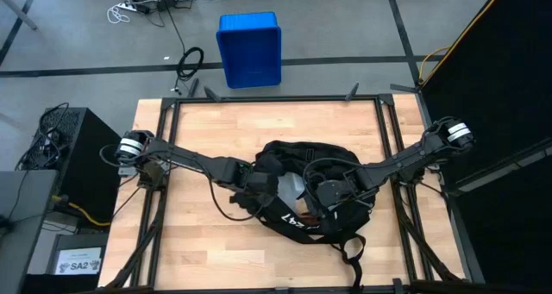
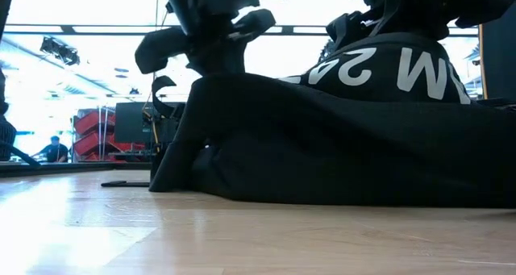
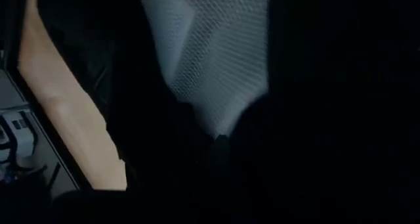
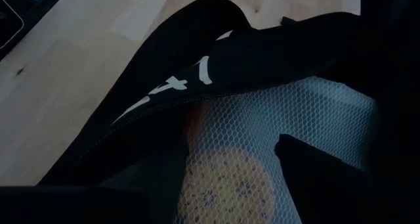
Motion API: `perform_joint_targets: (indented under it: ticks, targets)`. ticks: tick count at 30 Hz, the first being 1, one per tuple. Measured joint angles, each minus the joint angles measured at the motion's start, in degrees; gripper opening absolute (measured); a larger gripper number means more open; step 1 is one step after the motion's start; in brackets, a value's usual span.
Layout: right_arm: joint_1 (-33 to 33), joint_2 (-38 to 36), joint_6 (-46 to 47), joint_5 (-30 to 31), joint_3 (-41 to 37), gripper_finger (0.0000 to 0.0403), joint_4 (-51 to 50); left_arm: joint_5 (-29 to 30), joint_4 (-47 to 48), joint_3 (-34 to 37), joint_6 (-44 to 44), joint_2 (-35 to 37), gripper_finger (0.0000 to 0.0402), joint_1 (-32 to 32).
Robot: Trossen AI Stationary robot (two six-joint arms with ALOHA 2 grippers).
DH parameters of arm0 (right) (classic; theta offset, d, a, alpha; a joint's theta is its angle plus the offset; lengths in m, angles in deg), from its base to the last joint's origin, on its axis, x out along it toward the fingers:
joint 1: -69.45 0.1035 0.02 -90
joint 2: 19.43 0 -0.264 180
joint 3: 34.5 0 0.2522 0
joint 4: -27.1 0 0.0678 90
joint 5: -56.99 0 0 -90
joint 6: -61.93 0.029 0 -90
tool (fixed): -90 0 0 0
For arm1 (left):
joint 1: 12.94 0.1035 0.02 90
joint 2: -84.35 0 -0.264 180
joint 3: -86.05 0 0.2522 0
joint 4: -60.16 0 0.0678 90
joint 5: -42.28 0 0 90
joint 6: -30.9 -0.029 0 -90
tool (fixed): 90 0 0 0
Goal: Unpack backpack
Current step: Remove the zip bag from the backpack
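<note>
Our right fingers [image 4: 230, 184] stand apart inside the mouth of the backpack [image 1: 302, 190], straddling a white mesh bag [image 4: 262, 125] with something orange in it; whether they grip it we cannot tell. Our left fingers [image 1: 269, 189] reach into the same opening beside them; they stand nearly closed. Around both, the backpack lies mid-table [image 1: 190, 242], nothing set out yet. We judge the unpacking barely begun.
</note>
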Motion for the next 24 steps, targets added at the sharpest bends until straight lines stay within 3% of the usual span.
perform_joint_targets:
  ticks: [5,10,19,24]
  targets:
    - [-0.2,0.0,0.0,0.0,0.0,0.0203,0.0,2.9,4.1,0.0,-0.3,0.0,0.0070,0.0]
    - [-0.2,0.0,-0.3,0.0,0.0,0.0203,0.3,3.1,1.7,0.1,-1.0,0.0,0.0095,0.0]
    - [-0.2,0.0,-0.3,0.0,0.0,0.0225,0.2,3.1,-4.2,0.2,-13.5,0.0,0.0164,0.1]
    - [-0.2,0.0,-0.2,0.0,0.0,0.0231,0.2,3.1,-3.5,0.2,-15.0,-0.1,0.0204,0.6]
